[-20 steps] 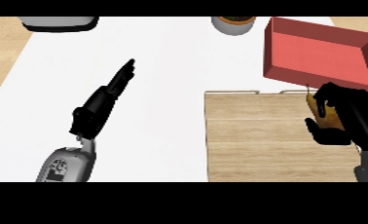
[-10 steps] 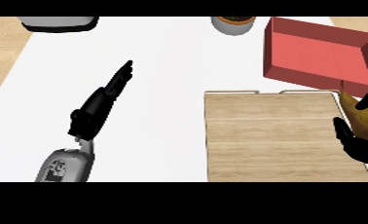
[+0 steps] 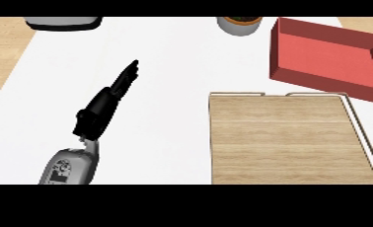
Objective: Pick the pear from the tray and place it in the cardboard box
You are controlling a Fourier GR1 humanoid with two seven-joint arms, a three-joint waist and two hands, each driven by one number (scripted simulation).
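A: At far left, on the white counter (image 3: 175,58): left hand (image 3: 102,110), fingers straight and close together, pointing up and to the right, clamped on nothing. Apparently at rest. Above, at the upper edge and well apart, a grey appliance (image 3: 62,22).

B: And further to the right?

A: Near the upper edge, a round pot (image 3: 241,25). Lower down, the wooden tray (image 3: 284,137), with a thin raised rim. Then the red box (image 3: 306,78), just behind the far right corner of the tray, open on top.

B: And the pear?

A: Not to be seen anywhere. Nothing on the visible wood of the tray, nothing in the visible part of the box. Also outside the view: right hand, so impossible to tell whether open or closed.

B: How to handle such a fruit, by judgement?

A: Probably light, firm but easy to bruise, with smooth and a little slippery skin, and ready to roll. Better to take around the wide lower part, fingers on one side and thumb opposite, not by the narrow neck or the stem.

B: Room for moving?

A: Much free counter between left hand and tray. Short way from tray to box. Careful with the rim of the tray and the near wall of the box: lift over, never drag across. Right side of box and tray cut by the frame, so unknown there.
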